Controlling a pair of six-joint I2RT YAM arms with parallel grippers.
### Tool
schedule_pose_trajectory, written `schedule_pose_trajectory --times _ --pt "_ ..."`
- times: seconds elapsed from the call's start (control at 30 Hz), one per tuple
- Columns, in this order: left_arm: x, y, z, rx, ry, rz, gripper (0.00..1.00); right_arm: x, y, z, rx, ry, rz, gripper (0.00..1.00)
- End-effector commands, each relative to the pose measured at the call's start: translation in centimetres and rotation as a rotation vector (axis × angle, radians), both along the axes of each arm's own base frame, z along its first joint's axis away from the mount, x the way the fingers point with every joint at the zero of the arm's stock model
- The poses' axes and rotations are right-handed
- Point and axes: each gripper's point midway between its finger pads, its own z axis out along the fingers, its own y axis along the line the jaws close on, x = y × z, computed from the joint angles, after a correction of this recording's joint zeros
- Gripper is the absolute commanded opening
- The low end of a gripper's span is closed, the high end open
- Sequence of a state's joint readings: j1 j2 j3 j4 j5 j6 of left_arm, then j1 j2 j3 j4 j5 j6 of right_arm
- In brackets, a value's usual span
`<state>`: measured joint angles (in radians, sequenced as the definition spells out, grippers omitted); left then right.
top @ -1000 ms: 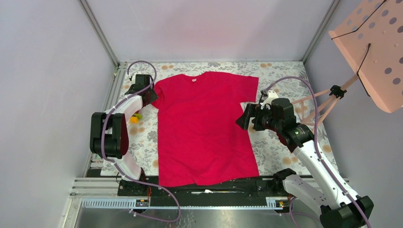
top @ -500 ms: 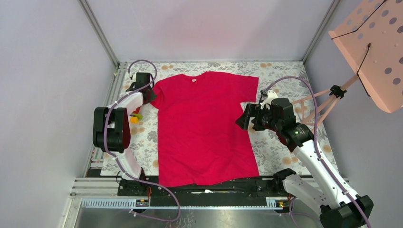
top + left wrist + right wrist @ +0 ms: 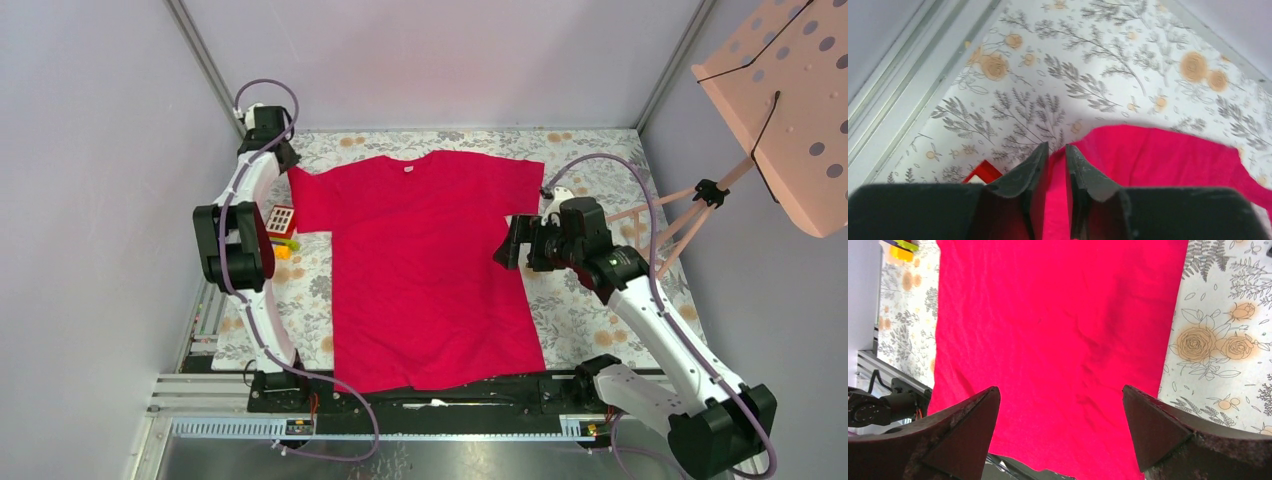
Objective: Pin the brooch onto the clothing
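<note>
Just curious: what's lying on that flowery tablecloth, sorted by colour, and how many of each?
Red: 2 (T-shirt, small square case)
Orange-yellow: 1 (brooch)
Green: 1 (small stick)
Total: 4

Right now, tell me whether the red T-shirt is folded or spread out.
Spread out. The red T-shirt lies flat on the floral tablecloth, its body unfolded and both sleeves out to the sides.
</note>
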<state>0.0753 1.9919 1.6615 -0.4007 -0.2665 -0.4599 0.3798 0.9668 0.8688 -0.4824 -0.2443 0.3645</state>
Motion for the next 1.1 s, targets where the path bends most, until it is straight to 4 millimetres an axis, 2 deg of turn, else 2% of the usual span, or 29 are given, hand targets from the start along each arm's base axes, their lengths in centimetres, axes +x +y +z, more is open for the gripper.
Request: schedule_pose_trajectory --times 0.0,0.03,0.07,0.17,0.27,0.4,0.5,0.6,0.73,0.87,0.9,0.97,1.07 --pt "-0.2 1.7 -1.5 -0.006 0.078 0.018 0.38 1.2 0.1 0.1 -0.028 0.007 -0.015 1.00" --pt "-0.2 1.5 -1.6 -0.018 0.070 0.013 0.52 1.4 0.1 0.0 -0.030 0.011 -0.020 1.00" --pt "-0.1 1.3 -1.3 -0.029 0.050 0.007 0.61 1.7 0.2 -0.1 -0.032 0.015 -0.026 1.00" --pt "-0.2 0.5 0.3 -0.063 -0.004 -0.012 0.75 2.7 0.1 0.1 -0.043 0.008 -0.052 0.99" --pt "-0.7 -0.1 3.2 -0.091 -0.067 -0.017 0.81 3.8 -0.6 0.4 -0.079 -0.009 -0.100 0.99" --pt "-2.4 -1.6 8.9 -0.141 -0.190 -0.054 0.86 4.1 -1.7 0.0 -0.121 -0.015 -0.152 1.00" --pt "-4.7 -3.2 11.8 -0.189 -0.250 -0.107 0.89 3.7 -2.5 -1.0 -0.138 -0.001 -0.194 1.00" --pt "-8.0 -4.5 14.5 -0.187 -0.266 -0.187 0.90 3.3 -3.1 -1.7 -0.143 0.013 -0.231 1.00" --pt "-13.1 -5.5 16.9 -0.140 -0.270 -0.272 0.91 2.4 -3.8 -0.9 -0.170 0.011 -0.227 0.98" --pt "-17.0 -9.2 18.9 -0.204 -0.336 -0.459 0.92 1.1 -4.9 -0.1 -0.189 -0.024 -0.234 1.00" --pt "-17.6 -9.6 18.9 -0.211 -0.339 -0.485 0.92 0.8 -4.9 0.2 -0.181 -0.032 -0.232 1.00" --pt "-18.3 -10.0 18.1 -0.212 -0.319 -0.514 0.92 0.7 -5.3 0.6 -0.187 -0.052 -0.241 1.00" --pt "-18.5 -9.9 17.4 -0.206 -0.312 -0.494 0.91 1.5 -7.3 0.3 -0.271 -0.046 -0.309 1.00"
